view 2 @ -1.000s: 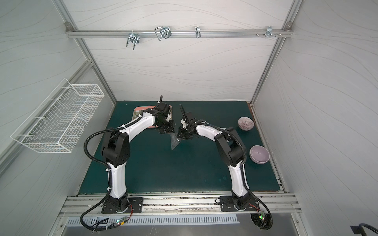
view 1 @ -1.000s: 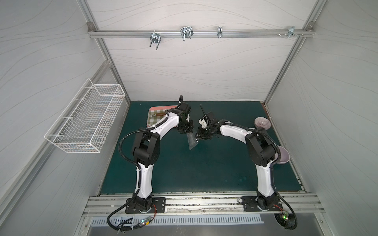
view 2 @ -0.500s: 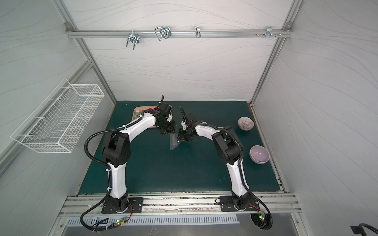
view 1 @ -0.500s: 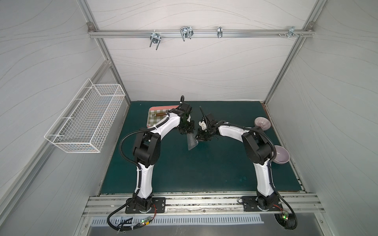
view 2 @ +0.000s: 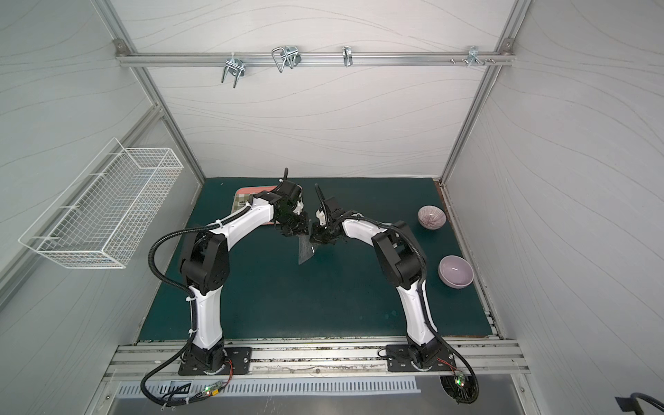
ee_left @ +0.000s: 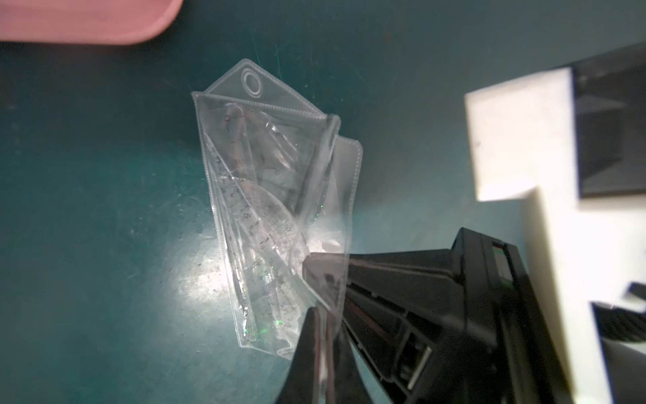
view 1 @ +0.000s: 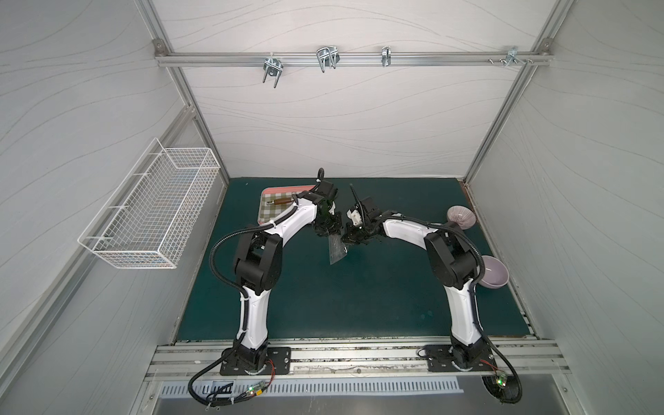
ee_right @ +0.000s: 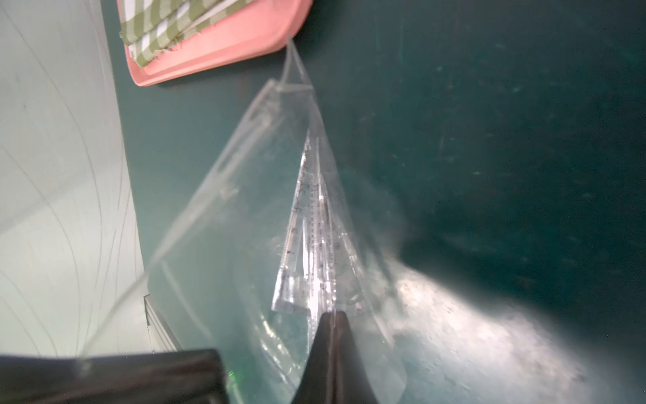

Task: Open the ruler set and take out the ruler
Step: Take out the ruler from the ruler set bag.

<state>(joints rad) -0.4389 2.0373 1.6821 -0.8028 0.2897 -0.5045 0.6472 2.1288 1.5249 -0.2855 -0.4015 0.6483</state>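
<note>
As a top view shows, ruler set (view 1: 336, 251) hangs below my left gripper (view 1: 326, 231). Left wrist: it's clamped on the edge, holding the mouth open. Right wrist: right gripper (ee_right: 330, 316) closed at rulers (ee_right: 307, 245) just ahead; bite unconfirmed.

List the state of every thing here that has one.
ruler set, mouth pulled open, rulers inside, held by both grippers.
left gripper, shut on ruler set's edge.
right gripper, shut on ruler set at its open mouth.
purple bowl, upright, empty.
wire basket, empty.
</note>
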